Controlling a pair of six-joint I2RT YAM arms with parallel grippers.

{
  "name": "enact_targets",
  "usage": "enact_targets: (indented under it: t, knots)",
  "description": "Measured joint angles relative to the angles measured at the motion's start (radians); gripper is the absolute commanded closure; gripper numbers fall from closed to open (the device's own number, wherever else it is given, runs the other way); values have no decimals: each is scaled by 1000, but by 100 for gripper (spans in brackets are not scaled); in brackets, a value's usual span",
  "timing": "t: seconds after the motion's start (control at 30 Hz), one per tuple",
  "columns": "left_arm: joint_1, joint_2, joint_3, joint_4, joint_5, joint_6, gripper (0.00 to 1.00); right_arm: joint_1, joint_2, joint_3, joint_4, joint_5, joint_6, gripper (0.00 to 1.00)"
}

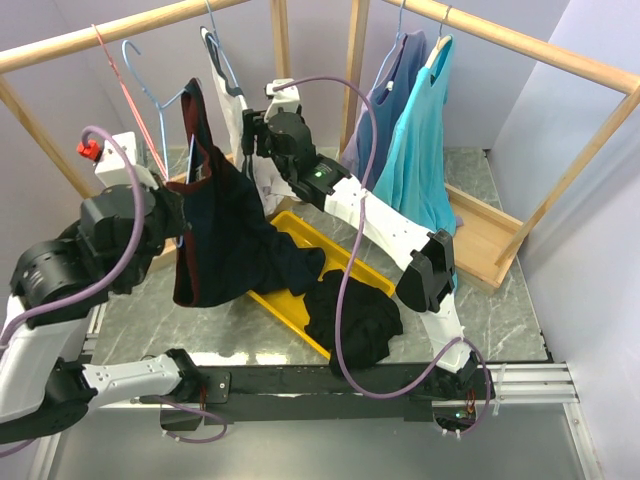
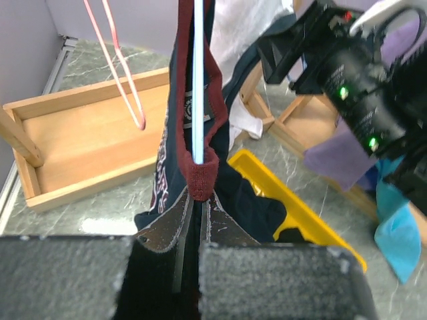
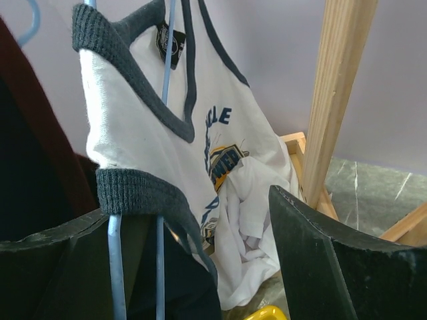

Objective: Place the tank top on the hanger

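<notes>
Just above the left gripper [image 2: 194, 203] clenched on it, the tank top [image 2: 175, 80] hangs against the hanger [image 2: 198, 80].

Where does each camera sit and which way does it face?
Top external: above and behind the bases, looking down at the table and rack; both arms show.
Left wrist: on the left arm, looking along the left gripper, shut on the tank top over the hanger.
Right wrist: on the right arm, facing the white tank top past the open right gripper.
Shared: top and left wrist both show the yellow tray.
</notes>
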Motion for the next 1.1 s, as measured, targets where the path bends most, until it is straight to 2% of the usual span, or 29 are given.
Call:
enact_targets:
  t: [0.23,0.43,0.63,1.1]
  knots:
    - [0,103,13,56,-87,-19,99,-10,0,0,-8,-9,8,22]
    - [23,249,71,91,-114,8,99,-21,0,0,-17,-27,18,22]
    - [111,320,77,143,-103,57,99,-27,0,2,-24,-50,23,22]
    - [253,457,205,249,-124,201,99,-32,0,39,-53,-101,26,22]
